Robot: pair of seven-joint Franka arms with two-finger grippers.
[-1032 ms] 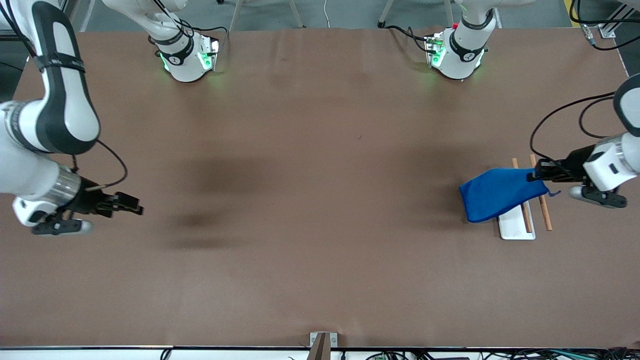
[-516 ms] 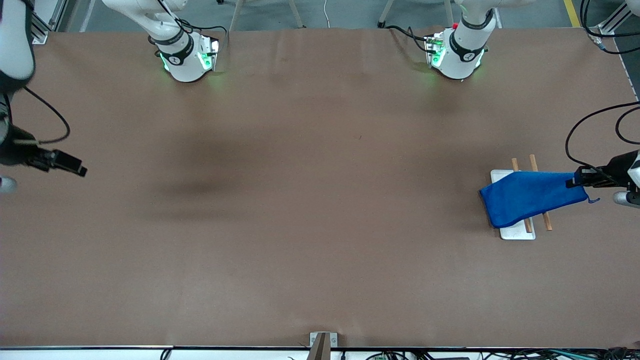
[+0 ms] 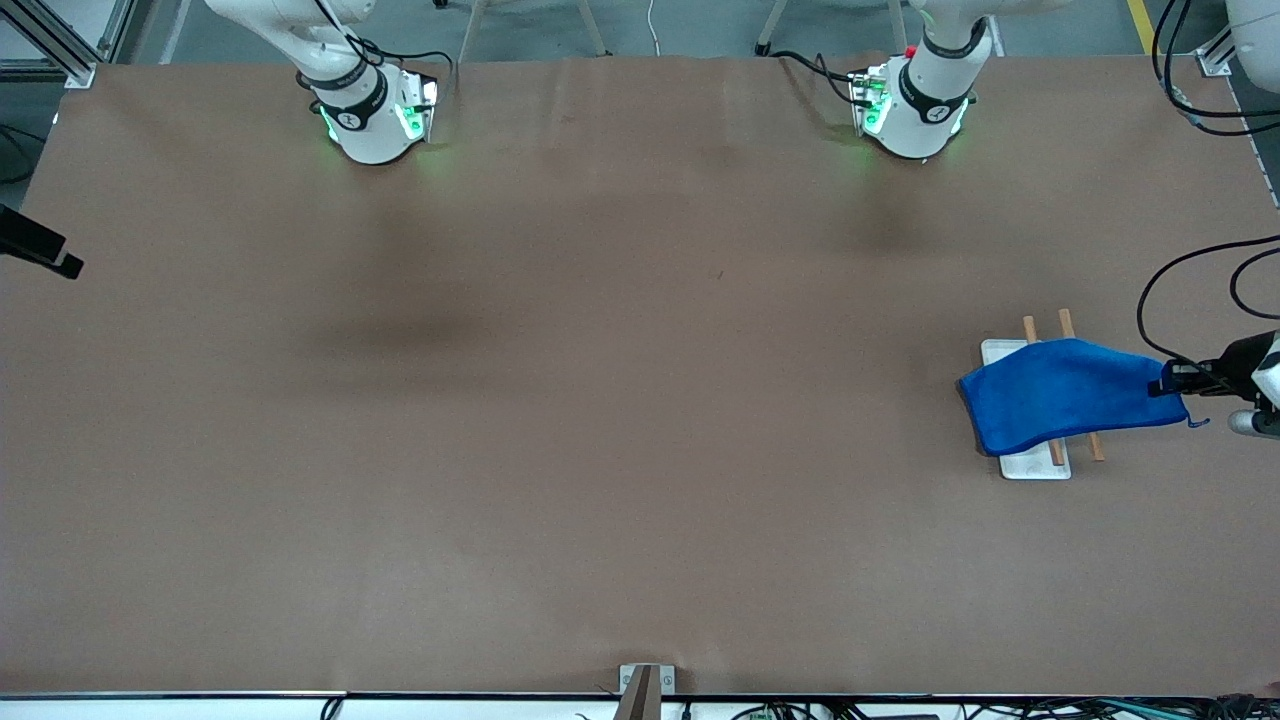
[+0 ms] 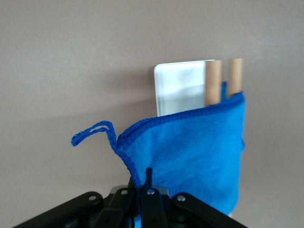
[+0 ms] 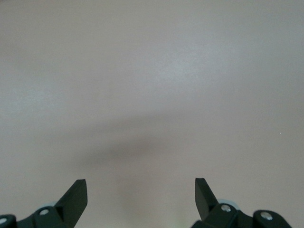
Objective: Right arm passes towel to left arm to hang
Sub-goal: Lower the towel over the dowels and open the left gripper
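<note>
The bright blue towel lies draped across a small rack at the left arm's end of the table. The rack has a white base plate and two wooden rods. My left gripper is shut on the towel's corner, beside the rack. In the left wrist view the towel hangs from my left gripper, with its loose thread looping off the corner and the rods and plate showing past it. My right gripper is open and empty at the right arm's end of the table, and the right wrist view shows only bare table.
The two arm bases stand along the table's edge farthest from the front camera. A small metal bracket sits at the edge nearest to it. The brown table top holds nothing else.
My right arm has drawn back toward its end of the table, almost out of the front view. My left gripper has pulled the towel across the rack toward the left arm's end.
</note>
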